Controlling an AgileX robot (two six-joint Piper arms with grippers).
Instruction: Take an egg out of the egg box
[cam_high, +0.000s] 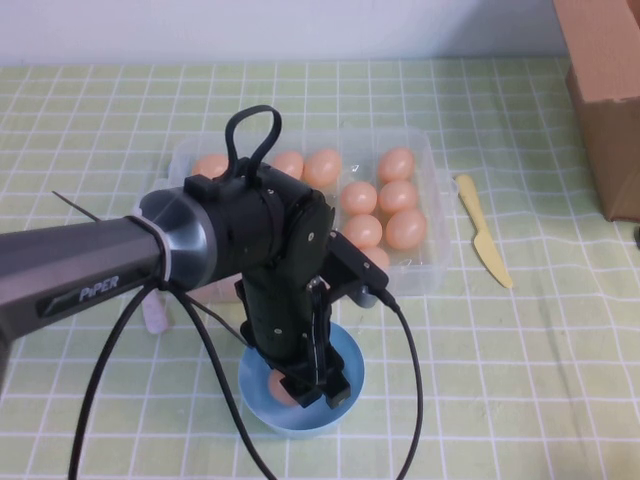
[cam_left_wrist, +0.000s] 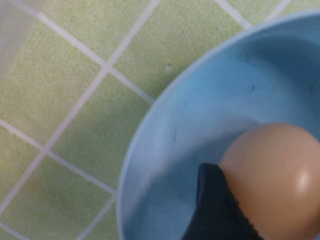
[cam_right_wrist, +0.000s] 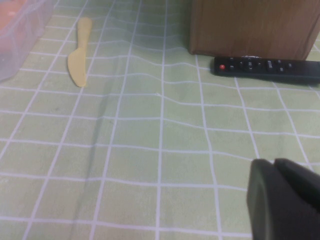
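My left gripper (cam_high: 310, 385) reaches down into a round light-blue bowl (cam_high: 345, 350) in front of the egg box and is shut on a peach-orange egg (cam_high: 279, 388). In the left wrist view one black fingertip (cam_left_wrist: 214, 202) presses against the egg (cam_left_wrist: 277, 180) just above the bowl's floor (cam_left_wrist: 200, 115); the other finger is out of view. The clear plastic egg box (cam_high: 438, 215) lies behind the arm with several eggs (cam_high: 397, 164) in its wells, partly hidden by the arm. My right gripper (cam_right_wrist: 274, 165) is shut and empty above the cloth, out of the high view.
A yellow plastic knife (cam_high: 484, 231) lies right of the egg box and also shows in the right wrist view (cam_right_wrist: 79, 59). A brown cardboard box (cam_high: 605, 90) stands at the back right, with a black remote (cam_right_wrist: 265, 67) beside it. A green checked cloth covers the table.
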